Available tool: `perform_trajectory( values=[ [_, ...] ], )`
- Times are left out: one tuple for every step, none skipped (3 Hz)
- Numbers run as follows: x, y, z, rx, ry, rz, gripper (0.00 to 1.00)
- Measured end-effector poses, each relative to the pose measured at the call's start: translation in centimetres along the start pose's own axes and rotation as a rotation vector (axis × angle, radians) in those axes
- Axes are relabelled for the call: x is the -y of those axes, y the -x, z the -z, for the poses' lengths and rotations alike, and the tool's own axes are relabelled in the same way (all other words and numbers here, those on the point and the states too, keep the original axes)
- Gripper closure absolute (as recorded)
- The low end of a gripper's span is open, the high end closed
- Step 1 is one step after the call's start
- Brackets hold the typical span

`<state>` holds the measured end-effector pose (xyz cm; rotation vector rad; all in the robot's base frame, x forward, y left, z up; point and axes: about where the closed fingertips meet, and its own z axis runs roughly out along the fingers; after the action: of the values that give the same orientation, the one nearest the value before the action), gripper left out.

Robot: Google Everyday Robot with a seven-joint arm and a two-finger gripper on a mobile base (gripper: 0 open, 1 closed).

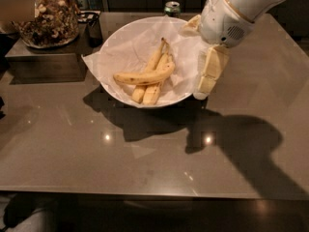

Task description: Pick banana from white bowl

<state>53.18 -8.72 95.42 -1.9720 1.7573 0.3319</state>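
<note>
The white bowl (120,42), wide and lined with crinkled white paper, stands on the grey table at the back centre. Three bananas lie in it. The banana (145,77) is the long curved yellow one with dark flecks, lying crosswise on top of two straighter, paler bananas (155,62). My gripper (206,79) hangs from the white arm and points down, just over the bowl's right rim, to the right of the bananas and clear of them. It holds nothing that I can see.
A glass jar of mixed snacks (48,18) stands on a dark raised block at the back left, with a dark cup (94,29) beside it. A green can (171,7) stands behind the bowl. The table's front edge (154,193) runs along the bottom.
</note>
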Motion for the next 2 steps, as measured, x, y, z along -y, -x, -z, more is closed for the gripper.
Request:
perform_trajectory(
  values=[
    [0.19,-0.03,-0.22,0.001,-0.003,-0.002,0.19],
    [0.20,-0.03,-0.23,0.001,-0.003,-0.002,0.42]
  ],
)
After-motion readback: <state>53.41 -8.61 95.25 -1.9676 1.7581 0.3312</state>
